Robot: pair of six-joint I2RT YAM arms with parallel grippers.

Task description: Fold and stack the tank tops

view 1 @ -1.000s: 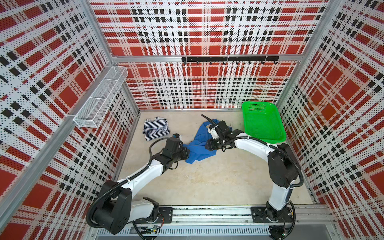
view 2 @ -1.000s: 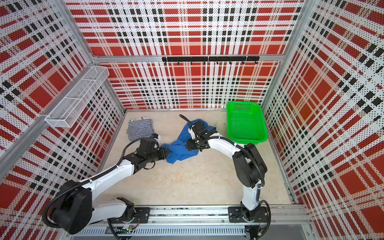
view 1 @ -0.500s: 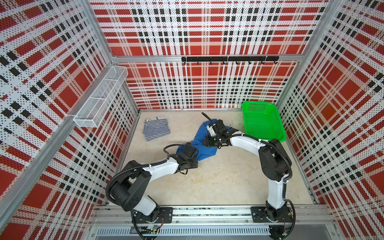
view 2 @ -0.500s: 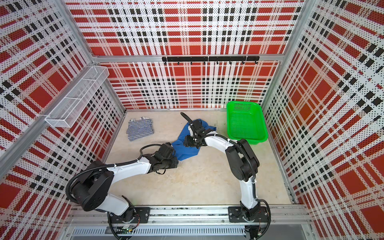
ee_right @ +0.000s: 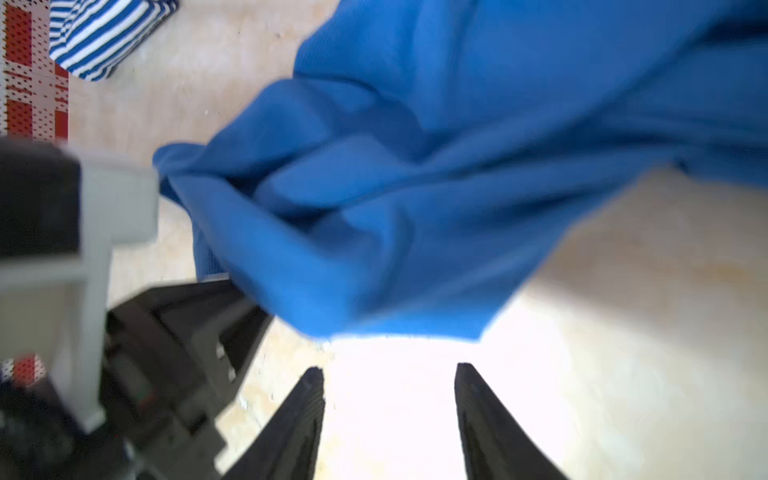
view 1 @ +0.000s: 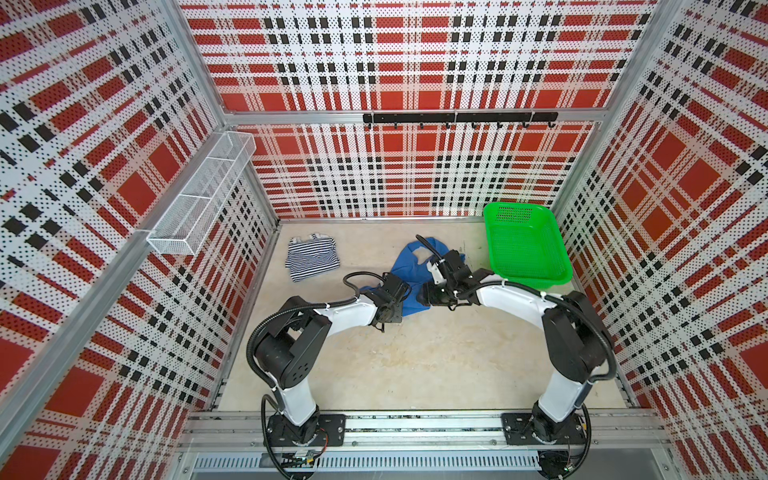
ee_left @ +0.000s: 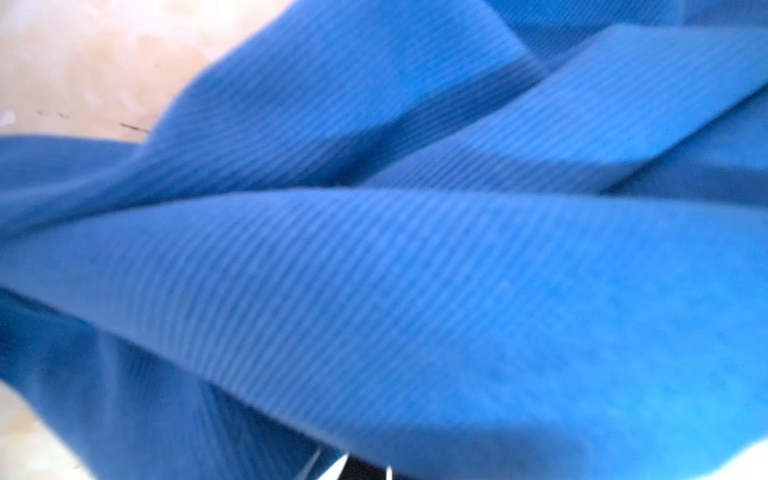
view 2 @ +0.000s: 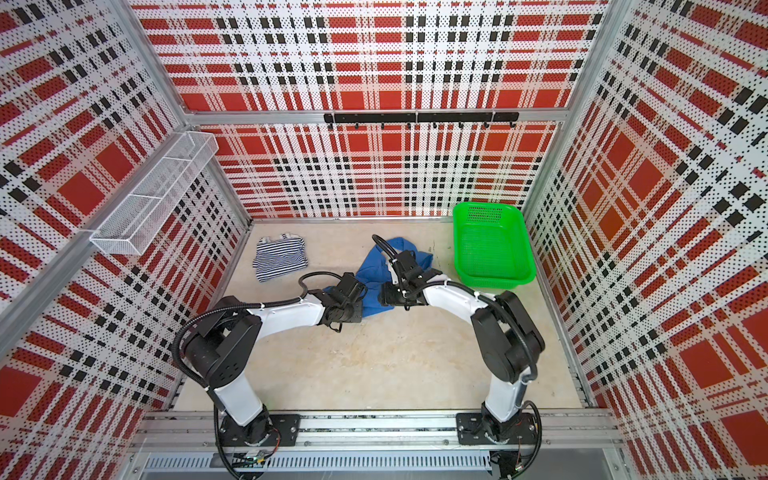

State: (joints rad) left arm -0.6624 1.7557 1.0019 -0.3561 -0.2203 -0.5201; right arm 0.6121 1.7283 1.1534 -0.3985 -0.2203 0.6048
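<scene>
The plain royal blue tank top (view 1: 409, 266) (view 2: 374, 266) lies rumpled on the floor's middle back. My left gripper (view 1: 405, 307) (view 2: 359, 309) sits at its near left corner and is shut on the blue tank top. Blue ribbed cloth (ee_left: 415, 291) fills the left wrist view and hides the jaws. In the right wrist view the cloth (ee_right: 415, 166) drapes over the left gripper's black fingers (ee_right: 199, 316). My right gripper (view 1: 424, 297) (view 2: 384, 297) (ee_right: 388, 370) is open over bare floor, just short of the cloth's near edge. The striped tank top (view 1: 312, 257) (view 2: 280, 257) (ee_right: 104, 33) lies folded at back left.
A green mesh basket (view 1: 536, 280) (view 2: 498, 282) stands at the back right, close to the right arm. A white wire shelf (view 1: 199, 195) hangs on the left wall and a black hook rail (view 1: 457, 118) on the back wall. Plaid walls close in three sides.
My left gripper has moved right along the blue top's near edge and shut on it. My right gripper has barely moved.
</scene>
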